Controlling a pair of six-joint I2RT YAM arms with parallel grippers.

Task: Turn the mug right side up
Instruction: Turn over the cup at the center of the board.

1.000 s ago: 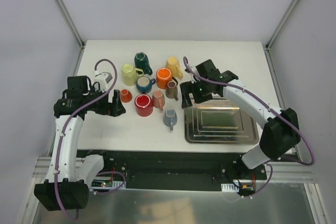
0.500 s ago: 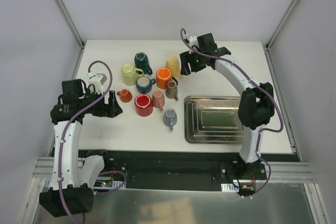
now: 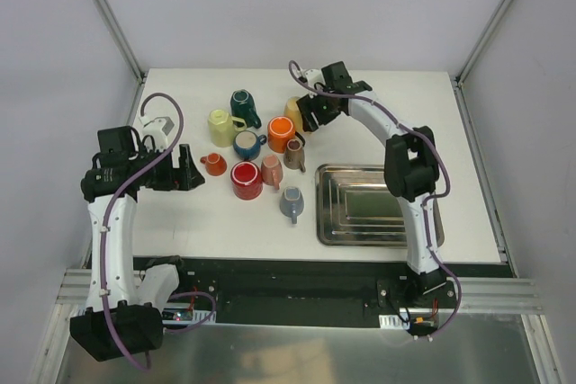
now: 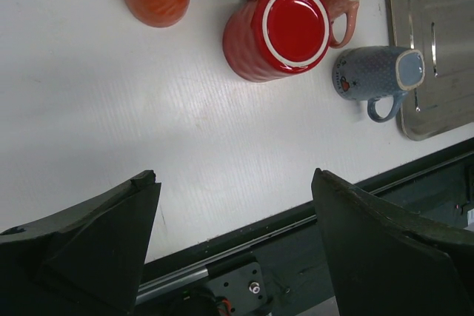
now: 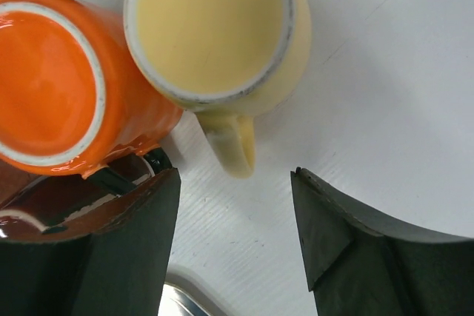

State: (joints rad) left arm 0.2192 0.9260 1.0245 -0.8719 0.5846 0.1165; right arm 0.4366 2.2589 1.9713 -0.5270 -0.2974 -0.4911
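Observation:
A yellow mug (image 5: 215, 27) stands base up at the back of the mug cluster (image 3: 296, 114), its handle (image 5: 233, 146) pointing toward my right gripper. My right gripper (image 5: 235, 183) is open and empty, hovering just over the handle's end, with one finger on each side (image 3: 310, 114). An orange mug (image 5: 52, 86) stands base up against the yellow one. My left gripper (image 4: 235, 183) is open and empty at the table's left (image 3: 184, 173), short of an upside-down red mug (image 4: 285, 31).
The cluster holds several more mugs: dark green (image 3: 243, 105), pale yellow-green (image 3: 222, 126), blue (image 3: 247, 143), brown (image 3: 294, 154), small orange (image 3: 214, 164), pink (image 3: 272, 170), and grey-blue standing base up (image 3: 292, 204). A steel tray (image 3: 378, 204) lies front right.
My right gripper has swung from the tray's far-left corner back and left to the yellow mug. My left gripper has drawn back a little to the left.

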